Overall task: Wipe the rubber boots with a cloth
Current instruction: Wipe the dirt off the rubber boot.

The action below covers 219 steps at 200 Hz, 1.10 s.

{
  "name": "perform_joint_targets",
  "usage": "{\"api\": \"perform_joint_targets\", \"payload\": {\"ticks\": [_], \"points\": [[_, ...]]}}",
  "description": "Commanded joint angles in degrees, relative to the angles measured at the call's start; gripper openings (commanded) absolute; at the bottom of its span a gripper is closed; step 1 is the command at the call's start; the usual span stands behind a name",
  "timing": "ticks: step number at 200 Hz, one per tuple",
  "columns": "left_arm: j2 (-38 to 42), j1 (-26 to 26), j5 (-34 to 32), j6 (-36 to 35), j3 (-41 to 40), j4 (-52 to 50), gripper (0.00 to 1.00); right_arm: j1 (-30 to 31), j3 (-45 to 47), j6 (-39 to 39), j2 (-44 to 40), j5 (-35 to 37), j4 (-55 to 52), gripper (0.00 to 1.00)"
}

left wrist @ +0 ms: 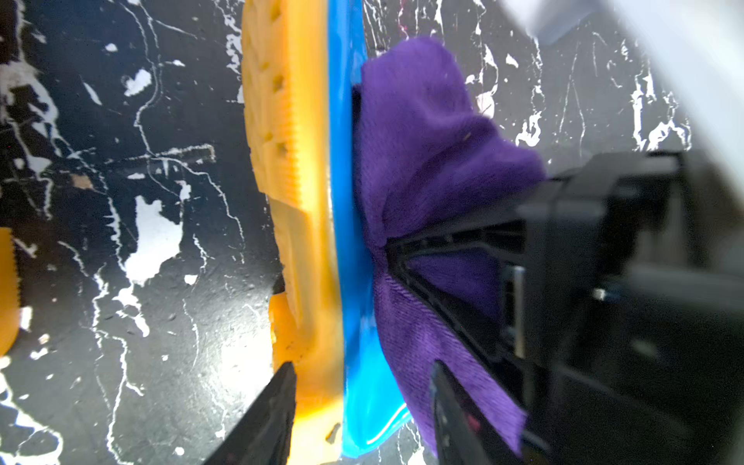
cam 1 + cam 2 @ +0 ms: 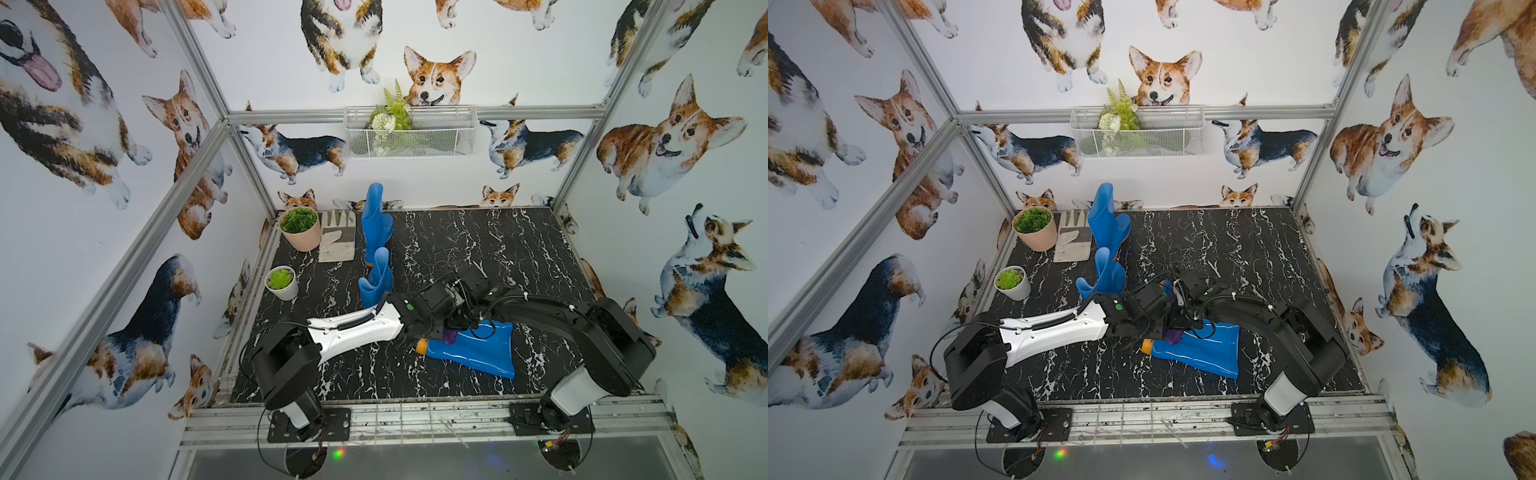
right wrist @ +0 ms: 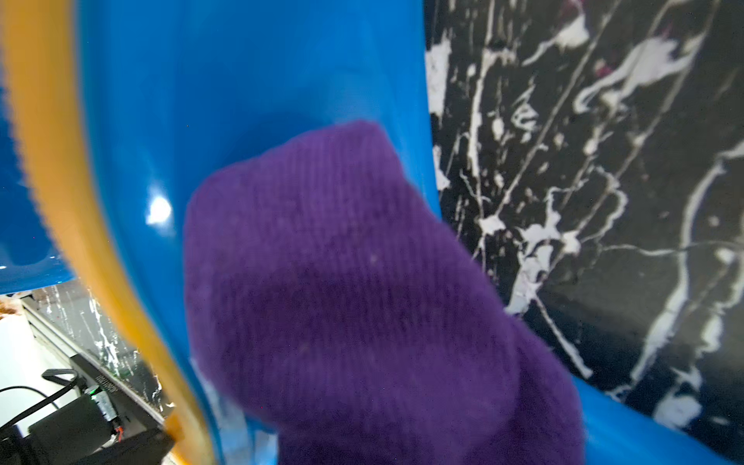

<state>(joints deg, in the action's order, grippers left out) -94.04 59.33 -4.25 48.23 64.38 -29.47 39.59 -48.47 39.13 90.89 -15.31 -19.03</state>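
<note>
The desk point(image 2: 478, 249) is carrying three rubber boots point(image 2: 376, 226). Two are standing just left of centre. The lying boot point(image 2: 478, 353) is resting on its side near the middle, with its shaft opening facing right.

Judging by its glossy skin, this boot is probably behaving as a light, flexible, slippery shell. The ribbed orange sole point(image 1: 282, 161) is offering the firmest place to hold it.

The cloth point(image 1: 422, 141) is soft and bunching freely. It is pressing against the blue foot just beside the sole.

The right fingers point(image 1: 451, 237) are closed tight and pinching a fold of the cloth. The left fingers point(image 1: 261, 418) are standing partly apart, straddling the heel end of the sole without clamping it.
</note>
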Motion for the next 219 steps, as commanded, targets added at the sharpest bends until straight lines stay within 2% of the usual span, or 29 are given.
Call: {"api": "perform_joint_targets", "payload": {"ticks": [1, 38, 70, 138, 171, 193, 219], "points": [[-0.62, -0.62, -2.14, 0.08, -0.92, -2.22, 0.55, -4.59, 2.98, -0.66, 0.20, 4.10, -6.70, 0.00], [-0.59, -0.60, -6.59, -3.27, 2.87, -8.11, 0.55, -11.97, 5.79, -4.46, -3.15, 5.89, -10.44, 0.00], [-0.66, -0.68, -9.01, -5.68, 5.56, -11.03, 0.56, -12.56, 5.58, -5.02, -3.84, 5.09, -10.71, 0.00], [-10.84, -1.44, -0.87, -8.20, 8.15, -2.59, 0.56, -8.23, 2.67, -3.63, -1.17, 3.23, -8.40, 0.00], [-12.67, -1.72, -0.17, -6.47, 9.72, -2.64, 0.39, -8.63, 0.57, -5.77, -1.19, 3.52, -10.82, 0.00], [-11.66, -1.93, -1.82, -4.97, 9.69, -4.16, 0.26, -14.83, 3.08, -5.85, -2.61, -2.23, -9.98, 0.00], [-10.50, -2.55, -1.80, -2.74, 8.52, -4.12, 0.09, -22.87, 5.36, -9.31, -5.31, -1.53, -13.18, 0.00]]}}
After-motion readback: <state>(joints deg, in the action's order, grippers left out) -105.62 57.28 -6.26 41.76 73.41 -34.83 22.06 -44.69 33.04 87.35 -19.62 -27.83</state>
